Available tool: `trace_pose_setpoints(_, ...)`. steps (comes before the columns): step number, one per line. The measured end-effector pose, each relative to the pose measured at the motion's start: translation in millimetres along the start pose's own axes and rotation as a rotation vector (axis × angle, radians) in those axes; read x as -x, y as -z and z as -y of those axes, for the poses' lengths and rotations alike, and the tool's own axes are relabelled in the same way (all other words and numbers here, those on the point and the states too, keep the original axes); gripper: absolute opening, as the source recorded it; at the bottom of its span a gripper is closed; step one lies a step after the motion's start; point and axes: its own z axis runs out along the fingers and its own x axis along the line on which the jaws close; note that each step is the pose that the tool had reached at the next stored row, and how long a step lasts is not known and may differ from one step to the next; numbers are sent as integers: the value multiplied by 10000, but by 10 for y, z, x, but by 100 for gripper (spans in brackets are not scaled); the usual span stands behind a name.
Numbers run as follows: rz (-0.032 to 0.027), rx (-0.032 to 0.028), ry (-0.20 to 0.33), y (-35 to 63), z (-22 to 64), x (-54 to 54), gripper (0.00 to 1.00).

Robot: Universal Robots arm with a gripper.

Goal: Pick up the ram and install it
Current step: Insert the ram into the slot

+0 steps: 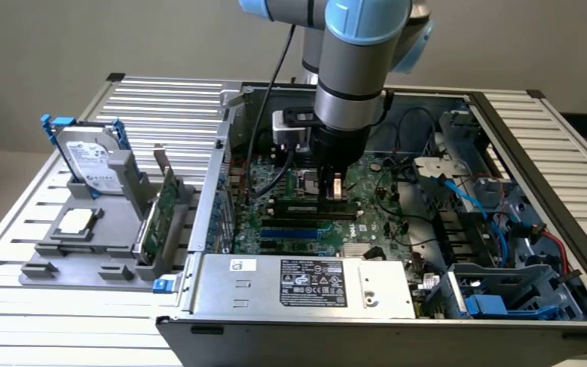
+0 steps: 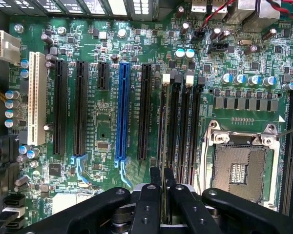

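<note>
The tool (image 2: pixel 162 171) is closed narrow on the ram (image 2: pixel 162 195). In the wrist view the stick shows edge-on as a thin strip pinched between the two black fingers (image 2: pixel 156 178). In the exterior view the tool (image 1: pixel 332 191) points straight down inside the open computer case (image 1: pixel 208 229), low over the motherboard (image 2: pixel 105 122).

Directly under the tool lie the long black memory slots (image 2: pixel 178 122), running in the same direction as the held ram. Whether the ram's lower edge touches a slot cannot be told.

Just to one side of the tool is the open processor socket (image 2: pixel 239 168) in its metal frame. On the tool's other side stand the expansion slots: first a black one (image 2: pixel 145 112), then the blue slot (image 2: pixel 121 112), more black ones (image 2: pixel 80 107), and farthest out the white slot (image 2: pixel 36 97).

Above the tool rises the grey and light-blue arm (image 1: pixel 360 69), with a black cable running along it. Nearer the camera than the tool, the metal power supply (image 1: pixel 304 283) with its labels fills the front of the case. Toward the exterior view's right of the tool are blue cables (image 1: pixel 457 191) and the drive bays.

Well away from the tool, toward the exterior view's left and outside the case, a grey fixture (image 1: pixel 79 252) sits on the slatted metal surface (image 1: pixel 161 99). It holds an upright hard drive (image 1: pixel 95 164) in a blue bracket, a processor chip (image 1: pixel 74 222) lying flat, and a green expansion card (image 1: pixel 161 214) standing on edge next to the case wall.
</note>
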Motion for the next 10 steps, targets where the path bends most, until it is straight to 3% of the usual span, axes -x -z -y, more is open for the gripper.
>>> trace_pose_setpoints(10,16,0,1,0,-5,4,14)
